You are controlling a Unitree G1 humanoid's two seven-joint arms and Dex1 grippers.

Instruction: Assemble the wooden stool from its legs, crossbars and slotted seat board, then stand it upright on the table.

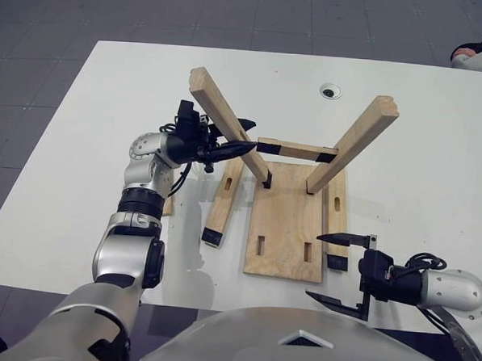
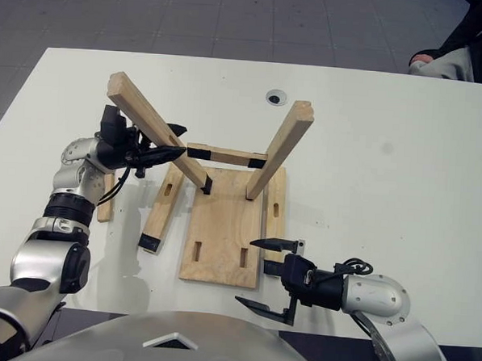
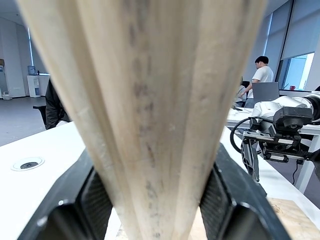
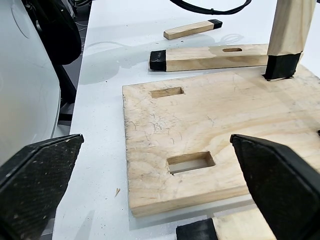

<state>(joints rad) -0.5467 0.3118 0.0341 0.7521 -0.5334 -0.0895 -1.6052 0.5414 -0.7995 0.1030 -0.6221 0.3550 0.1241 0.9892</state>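
The slotted seat board (image 1: 286, 223) lies flat on the white table. Two legs stand tilted in its far slots: the left leg (image 1: 226, 121) and the right leg (image 1: 352, 142), with a black-tipped crossbar (image 1: 295, 149) between them. My left gripper (image 1: 247, 136) is shut on the left leg at mid-height; its pads (image 3: 95, 200) press both sides of the wood (image 3: 150, 100). My right gripper (image 1: 333, 266) hangs open just above the board's near right corner, with its fingers (image 4: 40, 170) wide apart over an empty slot (image 4: 190, 162).
One loose leg (image 1: 224, 200) lies left of the board and another (image 1: 336, 226) lies along its right edge. A short crossbar (image 2: 104, 208) rests beside my left forearm. A cable hole (image 1: 330, 90) sits at the far side of the table.
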